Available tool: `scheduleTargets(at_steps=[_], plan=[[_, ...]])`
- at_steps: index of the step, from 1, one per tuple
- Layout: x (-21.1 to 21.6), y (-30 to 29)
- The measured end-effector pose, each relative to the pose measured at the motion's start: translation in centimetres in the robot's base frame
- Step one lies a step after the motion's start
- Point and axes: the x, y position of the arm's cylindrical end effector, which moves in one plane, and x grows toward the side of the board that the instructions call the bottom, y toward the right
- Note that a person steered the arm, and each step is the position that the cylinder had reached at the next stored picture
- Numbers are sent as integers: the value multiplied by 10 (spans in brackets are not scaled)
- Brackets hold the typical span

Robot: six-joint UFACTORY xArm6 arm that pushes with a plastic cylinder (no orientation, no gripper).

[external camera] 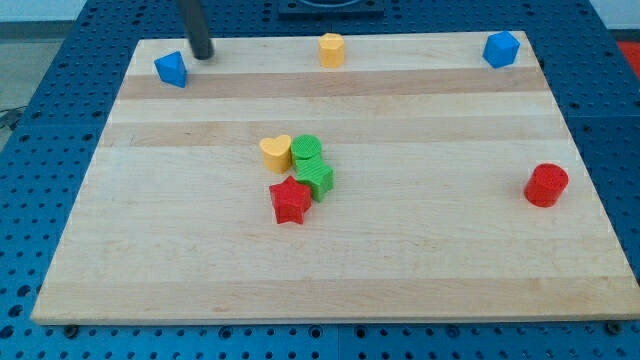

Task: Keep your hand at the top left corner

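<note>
My tip [203,55] is moving near the board's top left corner, just to the right of and slightly above a blue block [171,69]. The dark rod rises out of the view's top. A yellow block [331,48] sits at the top middle edge. A second blue block [500,48] sits at the top right corner. In the middle lies a cluster: a yellow heart [276,152], a green cylinder [307,151], a green block [315,178] and a red star [290,201]. A red cylinder [546,185] stands at the right.
The wooden board [420,260] lies on a blue perforated table [30,200]. The board's top edge runs just behind my tip.
</note>
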Motion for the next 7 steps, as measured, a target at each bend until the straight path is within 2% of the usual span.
scheduleTargets(at_steps=[1, 3, 4, 5, 6, 7], plan=[[7, 52], [-13, 57], [-16, 25], [-26, -73], [-27, -136], [-26, -138]])
